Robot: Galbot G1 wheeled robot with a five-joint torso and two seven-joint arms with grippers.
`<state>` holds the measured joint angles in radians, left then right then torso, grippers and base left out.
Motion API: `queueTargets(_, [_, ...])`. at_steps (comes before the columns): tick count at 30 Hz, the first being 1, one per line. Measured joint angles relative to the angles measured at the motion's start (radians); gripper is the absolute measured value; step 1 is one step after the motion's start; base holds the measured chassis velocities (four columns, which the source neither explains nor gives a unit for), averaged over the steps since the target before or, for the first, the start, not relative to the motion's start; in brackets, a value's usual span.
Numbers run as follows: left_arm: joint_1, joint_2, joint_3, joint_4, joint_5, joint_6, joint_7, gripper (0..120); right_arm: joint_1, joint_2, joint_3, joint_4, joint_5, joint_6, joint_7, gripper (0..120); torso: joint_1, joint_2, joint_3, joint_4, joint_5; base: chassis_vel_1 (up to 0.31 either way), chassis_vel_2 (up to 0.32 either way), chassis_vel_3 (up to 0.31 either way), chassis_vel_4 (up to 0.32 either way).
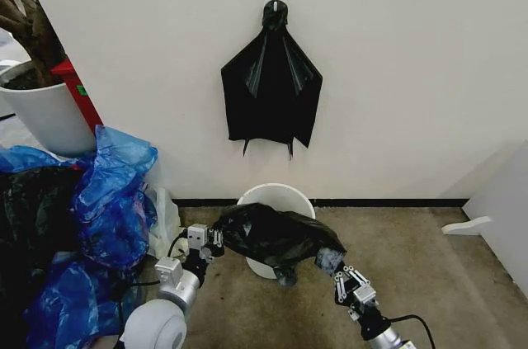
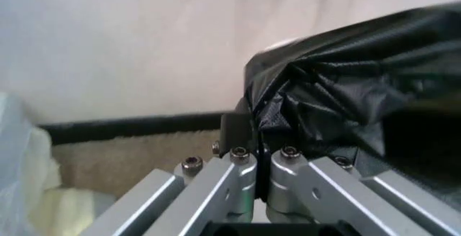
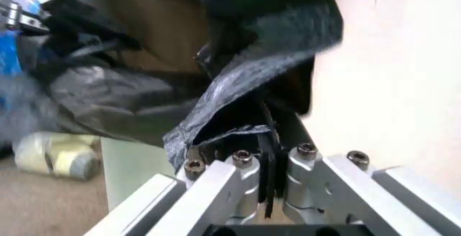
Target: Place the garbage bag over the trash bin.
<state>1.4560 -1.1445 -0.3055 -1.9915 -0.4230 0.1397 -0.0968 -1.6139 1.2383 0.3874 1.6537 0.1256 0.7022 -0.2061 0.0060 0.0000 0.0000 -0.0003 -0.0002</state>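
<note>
The trash bin [image 1: 280, 195], a small white bucket, stands on the carpet against the wall. The glossy black garbage bag [image 1: 276, 233] is stretched across its near side, covering the front of the rim, while the far rim shows bare. My left gripper [image 1: 216, 242] is shut on the bag's left edge, and its wrist view shows the closed fingertips [image 2: 252, 139] pinching wrinkled black plastic [image 2: 346, 95]. On the bag's right edge my right gripper [image 1: 330, 260] is also shut, its wrist view showing the film [image 3: 238, 85] clamped between the fingers [image 3: 270, 139] beside the bin's wall [image 3: 133, 163].
A fan-shaped black bunch [image 1: 272, 77] hangs from a wall hook above the bin. Bright blue plastic bags [image 1: 107, 192] pile up at the left, with a white planter pot [image 1: 45, 114] behind them. A white panel [image 1: 499, 209] stands at the right. Open carpet lies between.
</note>
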Motion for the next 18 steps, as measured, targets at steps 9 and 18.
queueTargets(9, [-0.018,-0.028,0.021,0.125,0.050,-0.035,0.013,0,0.010,0.003,-0.020,-0.085,0.070,-0.071,0.004,0,0.000,0.000,0.000,-0.0002,0.0003,0.000,0.000,0.000,0.000])
queueTargets(18, [-0.093,-0.089,0.065,0.221,0.085,-0.070,0.015,0,0.105,-0.001,-0.010,-0.122,0.139,-0.131,0.025,0,0.000,0.000,0.000,0.0000,0.0003,0.000,0.000,0.000,0.000])
